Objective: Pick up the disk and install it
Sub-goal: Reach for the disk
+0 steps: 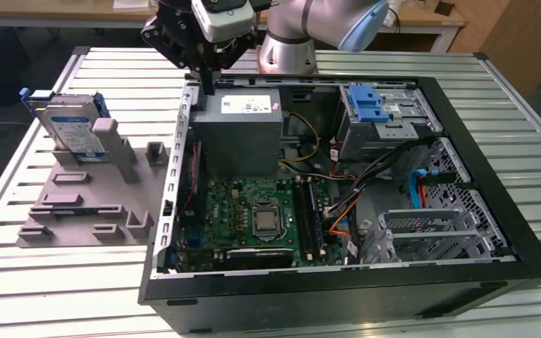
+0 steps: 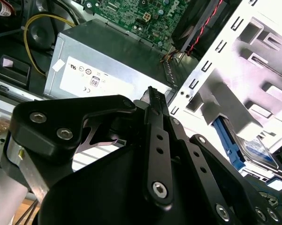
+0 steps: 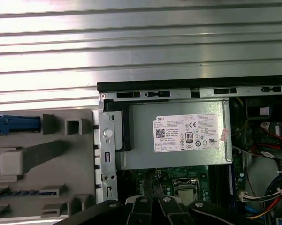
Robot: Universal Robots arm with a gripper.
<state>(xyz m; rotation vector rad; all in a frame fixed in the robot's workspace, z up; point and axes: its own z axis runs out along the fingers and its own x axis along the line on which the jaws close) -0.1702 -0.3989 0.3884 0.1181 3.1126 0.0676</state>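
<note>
Nearest in the exterior view is one open case [image 1: 346, 299] on the table [image 1: 54, 296], with its one power supply [image 1: 242, 134] at the far side. Just beside the case, towards that view's left, one grey fixture [image 1: 82, 211] holds the one disk [image 1: 68, 130] upright on edge at its far end. Farther back, the one gripper [image 1: 209, 83] hangs over the case's far corner by the power supply, jaws pressed together on nothing, apart from the disk. The disk looks rigid, fairly heavy and sensitive to knocks. Its metal faces are probably slippery, so pinching across the flat faces from above, near the blue bracket, seems the safest hold.
</note>
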